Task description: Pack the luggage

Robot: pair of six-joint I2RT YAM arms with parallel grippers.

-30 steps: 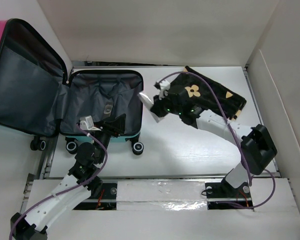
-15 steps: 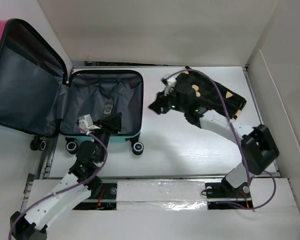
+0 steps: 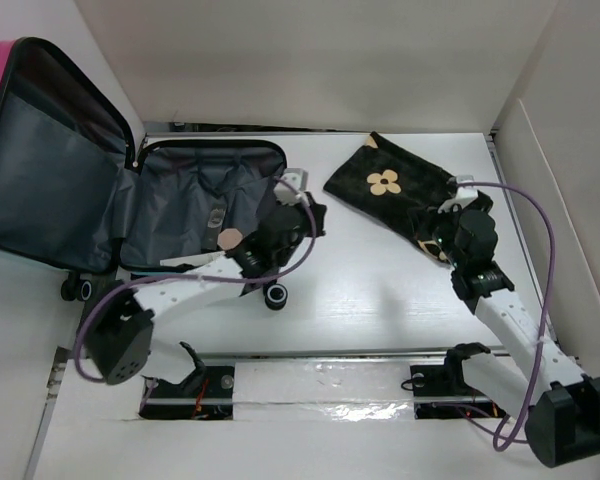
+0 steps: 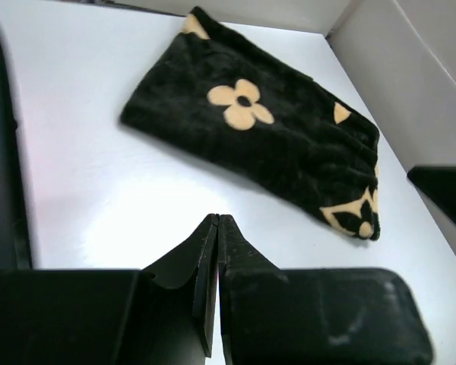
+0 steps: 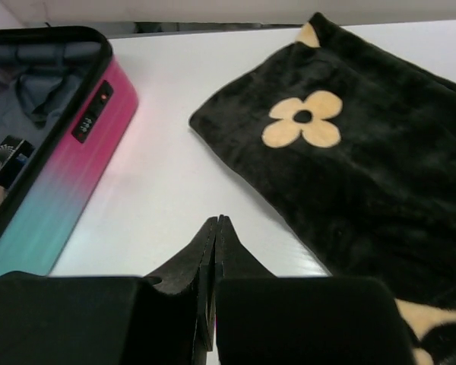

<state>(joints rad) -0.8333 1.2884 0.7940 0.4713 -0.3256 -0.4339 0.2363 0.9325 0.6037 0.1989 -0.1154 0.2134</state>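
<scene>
The luggage [image 3: 205,205] lies open at the left on the white table, its lid [image 3: 50,160] raised against the wall and dark grey lining showing. Its pink-to-teal shell [image 5: 64,175] shows in the right wrist view. A black pouch with tan flowers [image 3: 385,180] lies flat on the table to its right. My left gripper [image 3: 314,215] is shut and empty between the luggage and the pouch [image 4: 251,125]. Shut and empty too, my right gripper [image 3: 422,224] hovers by the pouch's [image 5: 349,152] near right end.
Small items [image 5: 6,156] lie inside the luggage's near corner. White walls enclose the table at the back and right [image 3: 555,150]. A metal rail [image 3: 330,355] runs along the table's near edge.
The pouch still lies flat on the table. The right arm pulled back to the right. The left arm swung from the luggage's front to its right side. Both grippers shut.
</scene>
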